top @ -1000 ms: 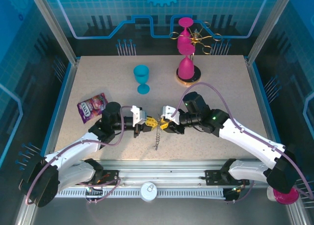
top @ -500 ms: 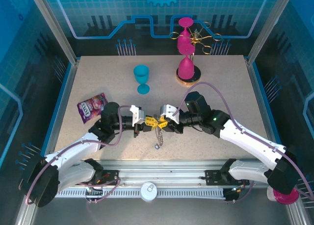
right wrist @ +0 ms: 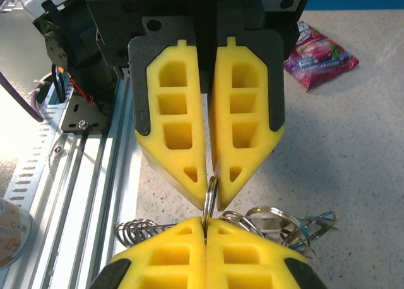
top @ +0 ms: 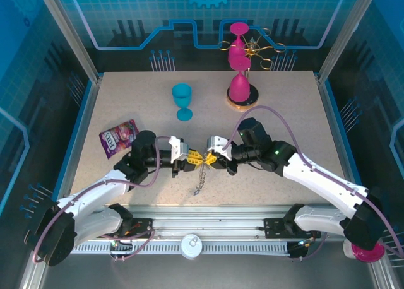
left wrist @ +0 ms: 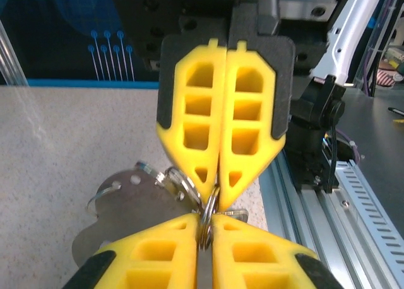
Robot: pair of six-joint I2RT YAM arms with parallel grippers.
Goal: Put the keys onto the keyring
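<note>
– Yellow foam fingers (right wrist: 170,159) are meeting tip to tip over the speckled table (top: 284,112), a little toward 6 o'clock from its middle. How is the left gripper (top: 190,158) sitting?
– It is pointing toward 3 o'clock. Its fingers are lying almost together with only a thin slit showing between them. The tips are pinching the keyring (right wrist: 209,191) edge-on.
– And the right gripper (top: 213,158)?
– It is pointing toward 9 o'clock, nose to nose with the left. Its fingers are pressing flat together, and they are clamping the same ring from the opposite side. The ring is standing upright between the two pairs of tips.
– Where are the keys (right wrist: 284,224) lying?
– They are bunching in a silvery cluster just beside the ring, at 3 o'clock of it in the right wrist view. Whether they are threaded onto it, I cannot tell.
– The chain (top: 199,178)?
– It is trailing from the ring toward 6 o'clock in the overhead view.
– What else is sitting on the surface?
– A blue goblet (top: 183,101) is standing upright at 11 o'clock of the grippers. A purple snack packet (top: 118,137) is lying at 10 o'clock, near the left edge. A rack of pink goblets (top: 240,86) is standing at 1 o'clock by the far edge. All three are sitting well apart from the ring.
</note>
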